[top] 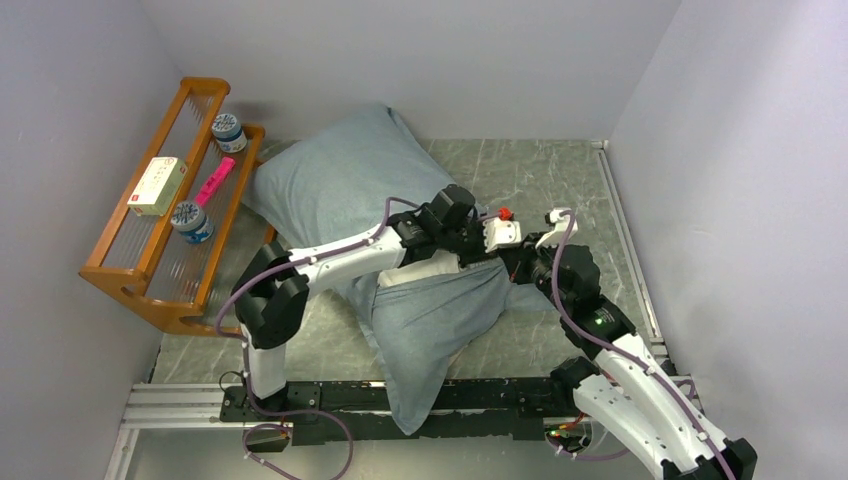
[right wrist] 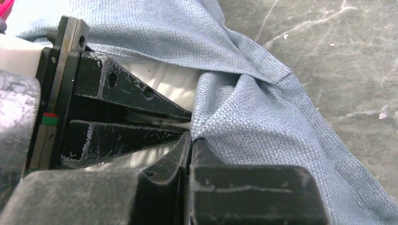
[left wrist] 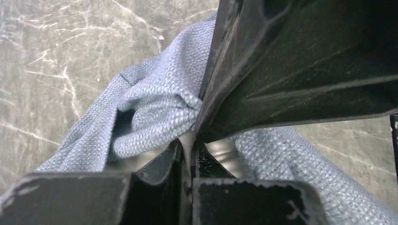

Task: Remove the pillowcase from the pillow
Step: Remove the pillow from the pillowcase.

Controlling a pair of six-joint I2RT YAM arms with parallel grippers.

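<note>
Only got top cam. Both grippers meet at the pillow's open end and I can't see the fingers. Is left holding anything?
Observer: Yes. The left gripper is shut on a thin fold of the white pillow, not on cloth.
Operator: And right?
Observer: The right gripper is shut on the pillowcase edge, at the mouth where the white shows.
Operator: How close are the two pinches?
Observer: Almost touching. In the right wrist view the left's tips end right beside the right's tips.
</note>
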